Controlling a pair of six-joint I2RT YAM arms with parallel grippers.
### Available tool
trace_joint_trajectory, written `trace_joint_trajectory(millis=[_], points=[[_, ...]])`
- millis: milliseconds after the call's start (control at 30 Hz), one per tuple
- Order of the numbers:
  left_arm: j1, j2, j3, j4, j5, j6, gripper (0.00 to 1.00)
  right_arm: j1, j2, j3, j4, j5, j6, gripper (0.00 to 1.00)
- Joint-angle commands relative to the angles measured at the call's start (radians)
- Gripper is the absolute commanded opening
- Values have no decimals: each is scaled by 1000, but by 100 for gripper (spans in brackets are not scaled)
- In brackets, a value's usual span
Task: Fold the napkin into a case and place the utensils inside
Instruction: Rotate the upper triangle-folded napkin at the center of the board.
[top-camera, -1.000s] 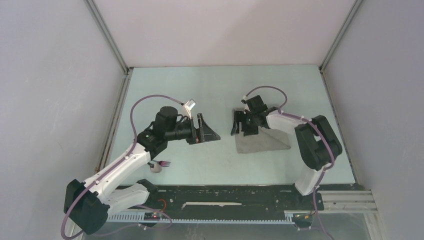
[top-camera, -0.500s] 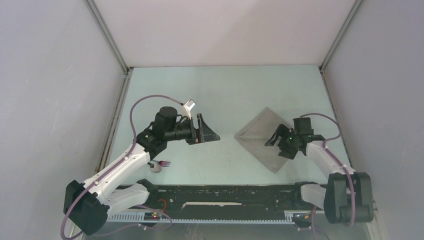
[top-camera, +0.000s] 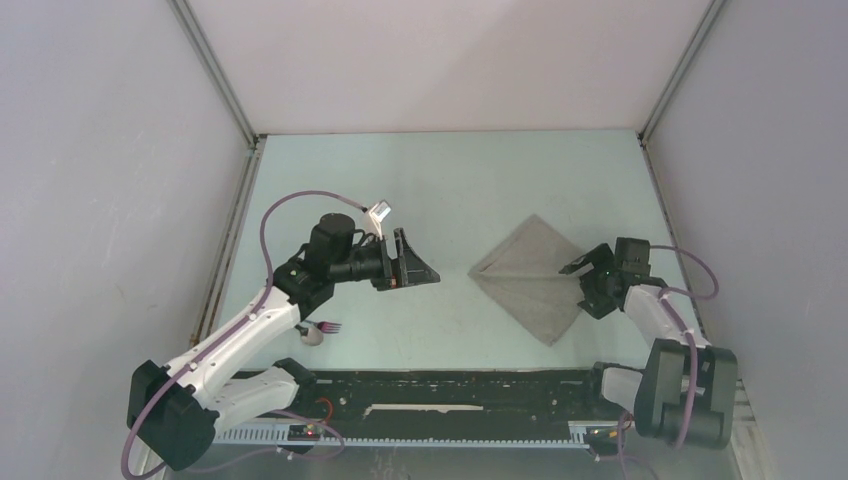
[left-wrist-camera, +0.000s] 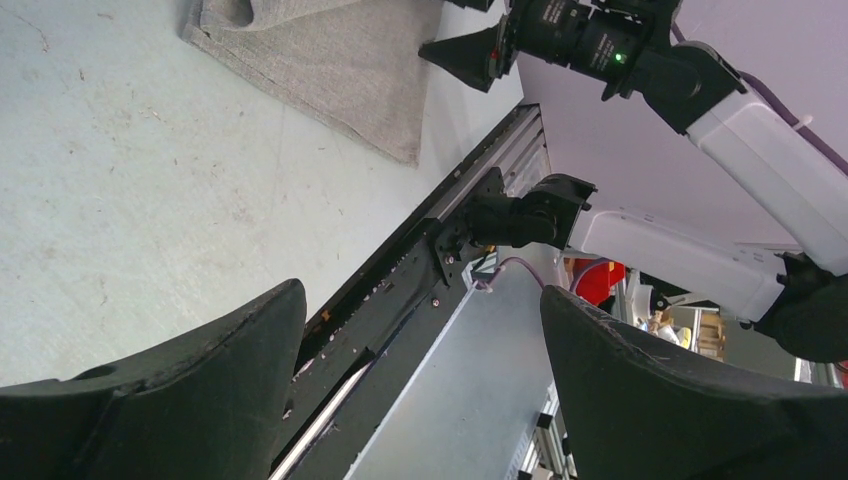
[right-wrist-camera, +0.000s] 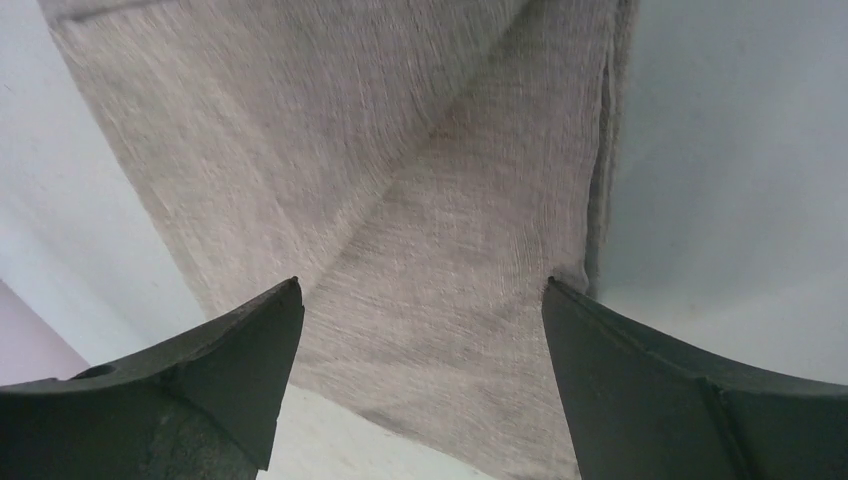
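My right jaws are spread wide and pinch nothing. They hang low at the right edge of the napkin (top-camera: 530, 285), with the cloth just below them. A second ago they were further away, over the napkin, which lay square to me. Now the napkin lies flat on the tabletop (top-camera: 440, 180) as a kite shape, narrowing toward me. I judge this fold is laid and released, so the case is almost formed. My left jaws, also spread and empty, have not moved. The utensils (top-camera: 322, 331) still lie well apart from the napkin, beside my left arm.
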Motion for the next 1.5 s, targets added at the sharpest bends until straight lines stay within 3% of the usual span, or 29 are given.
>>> trace_joint_trajectory(millis=[0, 200, 433, 500, 600, 767, 933, 1133, 1467], points=[[-10, -16, 5, 0, 26, 26, 93, -52, 106, 9, 166, 47, 21, 98], [-10, 11, 5, 2, 26, 31, 93, -72, 321, 105, 260, 2, -91, 98], [-10, 61, 29, 11, 30, 35, 93, -54, 431, 270, 180, -17, -193, 99], [-10, 71, 31, 19, 32, 30, 93, -47, 458, 314, 90, -22, -206, 100], [-10, 78, 31, 28, 33, 25, 93, -39, 444, 302, 116, -8, -229, 100], [-10, 75, 32, 32, 48, 17, 93, -49, 483, 398, -32, 40, -270, 100], [-9, 63, 22, 29, 37, 16, 93, -7, 334, 382, -133, 123, -278, 100], [-9, 68, 18, 49, 46, 6, 93, -19, 291, 343, -63, 9, -212, 100], [-9, 33, 9, 30, 33, 7, 93, -26, 545, 428, 82, -55, -194, 100]])
